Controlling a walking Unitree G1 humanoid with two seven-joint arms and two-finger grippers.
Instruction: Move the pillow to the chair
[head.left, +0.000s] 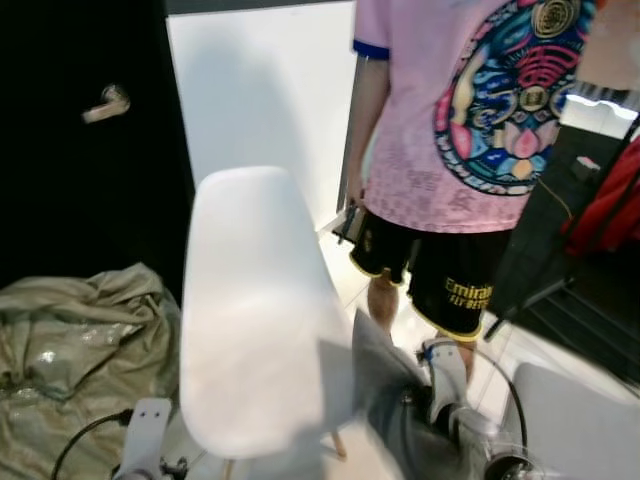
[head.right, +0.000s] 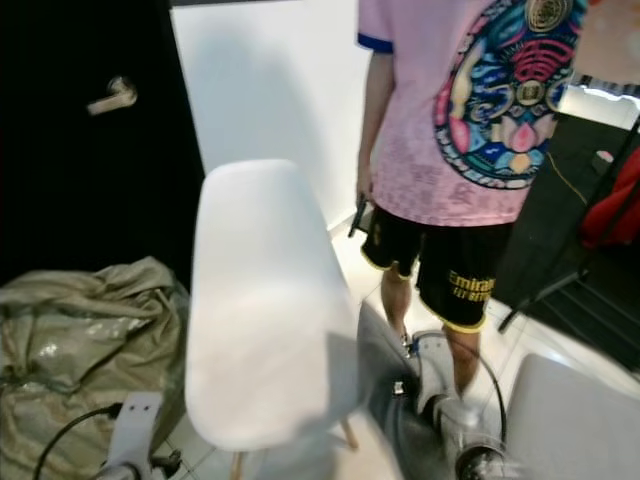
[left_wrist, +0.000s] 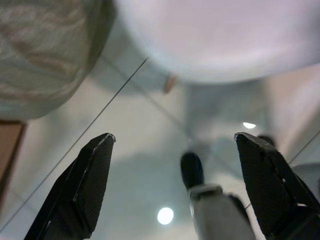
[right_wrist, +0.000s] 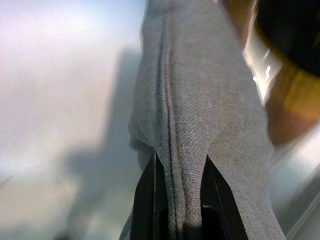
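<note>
A white moulded chair (head.left: 260, 320) stands just in front of me, its seat shell near my arms. The grey fabric pillow (head.left: 385, 385) hangs low to the right of the chair, beside its edge. My right gripper (right_wrist: 180, 197) is shut on a seam of the pillow (right_wrist: 190, 110), and its silver arm (head.left: 447, 385) shows behind the cloth. My left gripper (left_wrist: 175, 137) is open and holds nothing. It hangs above the tiled floor, below the chair's rounded shell (left_wrist: 225, 40). The left arm (head.left: 145, 435) sits at the lower left.
A person (head.left: 470, 130) in a pink shirt and black shorts stands close behind the chair, to the right. A crumpled beige cover (head.left: 70, 350) lies at the left below a black door (head.left: 80, 200). A second white seat (head.left: 580, 425) is at the lower right.
</note>
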